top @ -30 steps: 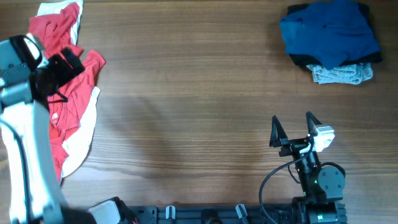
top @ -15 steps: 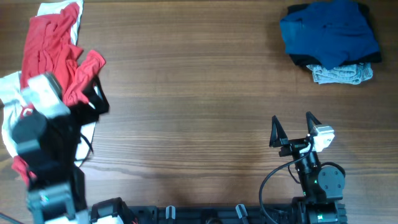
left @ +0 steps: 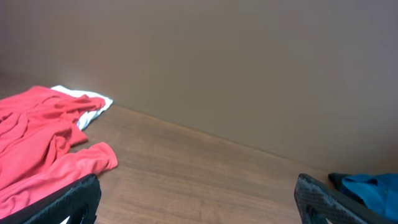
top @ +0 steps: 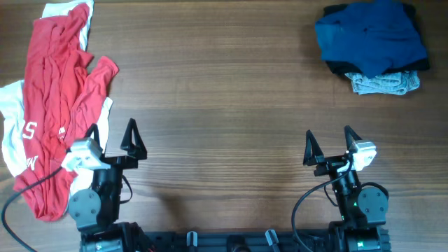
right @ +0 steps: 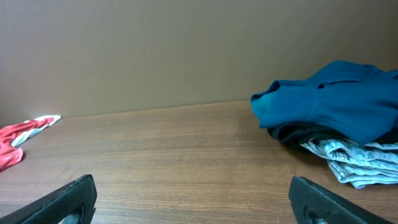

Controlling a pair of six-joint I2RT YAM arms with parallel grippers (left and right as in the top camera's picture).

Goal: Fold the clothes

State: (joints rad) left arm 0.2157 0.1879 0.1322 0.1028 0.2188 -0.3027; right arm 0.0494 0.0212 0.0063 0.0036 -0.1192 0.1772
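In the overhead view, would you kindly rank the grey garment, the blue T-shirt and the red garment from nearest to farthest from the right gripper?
From the right gripper:
1. Grey garment, ahead and to the right.
2. Blue T-shirt, just beyond the grey one, in the far right corner.
3. Red garment, across the table on the far left.

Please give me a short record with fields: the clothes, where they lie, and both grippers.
red shirt: unfolded, left side of table, over white cloth
blue shirt: crumpled, far right corner, over grey cloth
left gripper: jaws open, empty
right gripper: jaws open, empty
folding: not yet begun
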